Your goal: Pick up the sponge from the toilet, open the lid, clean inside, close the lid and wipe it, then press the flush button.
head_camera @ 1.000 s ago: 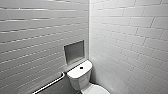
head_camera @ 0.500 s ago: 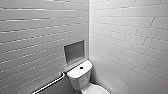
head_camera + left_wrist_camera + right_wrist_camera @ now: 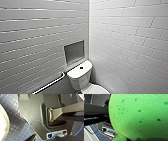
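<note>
Head view: white-tiled walls [image 3: 125,37] fill most of what we see and meet in a corner running from 12 o'clock down toward centre. The tiles are long horiz. ones w/ glare bands on the wall at 9 o'clock. Floor [image 3: 15,130] in the left wrist view is small dark-blue mosaic squares w/ pale grout. The robot's own grey base plate sits over it, w/ a thin blue cable [image 3: 31,123] looped across the plate. Toilet [image 3: 81,77] stands at 6 o'clock in the head view. It is white and glossy, and its tank is tucked into the corner. The lid [image 3: 100,89] is at approx. 5 o'clock from the tank. Only its rear arc is in frame, and it appears to be down. A recessed grey niche [image 3: 74,52] is set in the wall just at 12 o'clock of the tank. A metal grab bar [image 3: 50,83] runs along the wall at 8 o'clock, near the tank. The sponge [image 3: 137,115] is bright green and pitted w/ small pores. It is up close to the right wrist cam, aloft over the base and floor. R gripper [image 3: 142,139] is clamped onto it. L gripper [image 3: 32,137] shows one dark tip over the floor, and we can't tell if it is released or clenched. The flush button [image 3: 81,67], a small dark dot, sits at the centre of the tank top.
</note>
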`<state>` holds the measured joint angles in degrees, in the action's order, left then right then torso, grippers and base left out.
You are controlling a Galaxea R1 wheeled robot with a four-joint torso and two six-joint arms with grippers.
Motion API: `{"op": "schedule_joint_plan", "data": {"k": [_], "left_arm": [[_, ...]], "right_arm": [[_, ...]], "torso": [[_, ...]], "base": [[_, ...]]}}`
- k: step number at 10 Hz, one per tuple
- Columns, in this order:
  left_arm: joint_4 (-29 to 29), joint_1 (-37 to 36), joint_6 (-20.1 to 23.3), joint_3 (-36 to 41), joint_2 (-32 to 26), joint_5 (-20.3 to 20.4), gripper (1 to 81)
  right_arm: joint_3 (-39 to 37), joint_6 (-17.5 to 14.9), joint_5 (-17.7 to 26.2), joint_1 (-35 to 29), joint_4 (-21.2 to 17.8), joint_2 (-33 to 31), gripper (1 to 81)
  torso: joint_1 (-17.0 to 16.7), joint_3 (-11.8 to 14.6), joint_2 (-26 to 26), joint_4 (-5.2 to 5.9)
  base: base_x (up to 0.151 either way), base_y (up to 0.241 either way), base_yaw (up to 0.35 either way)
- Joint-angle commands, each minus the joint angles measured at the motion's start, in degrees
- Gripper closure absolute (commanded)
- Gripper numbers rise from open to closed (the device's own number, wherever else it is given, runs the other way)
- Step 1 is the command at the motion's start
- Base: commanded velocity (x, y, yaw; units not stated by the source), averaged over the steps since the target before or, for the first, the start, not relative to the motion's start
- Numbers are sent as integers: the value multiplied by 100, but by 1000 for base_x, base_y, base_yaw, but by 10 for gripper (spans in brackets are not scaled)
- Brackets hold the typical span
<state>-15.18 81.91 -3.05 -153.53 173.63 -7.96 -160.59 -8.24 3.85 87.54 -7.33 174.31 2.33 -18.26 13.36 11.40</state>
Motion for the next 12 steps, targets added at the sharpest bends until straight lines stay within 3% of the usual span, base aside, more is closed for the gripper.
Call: {"op": "schedule_joint_plan", "data": {"k": [1,8,12], "left_arm": [[41,-267,15,7,-3,-355,10],[50,-250,15,16,-21,-347,10],[41,-232,24,16,-30,-347,10]], "right_arm": [[11,7,361,-188,-94,1,811],[55,7,327,-135,-129,-43,811],[877,7,257,-92,-129,-489,811]], "torso": [[0,0,0,0],[-9,2,-2,0],[-9,2,-2,0]], "base": [[0,0,0],[72,0,0],[90,0,0]]}}
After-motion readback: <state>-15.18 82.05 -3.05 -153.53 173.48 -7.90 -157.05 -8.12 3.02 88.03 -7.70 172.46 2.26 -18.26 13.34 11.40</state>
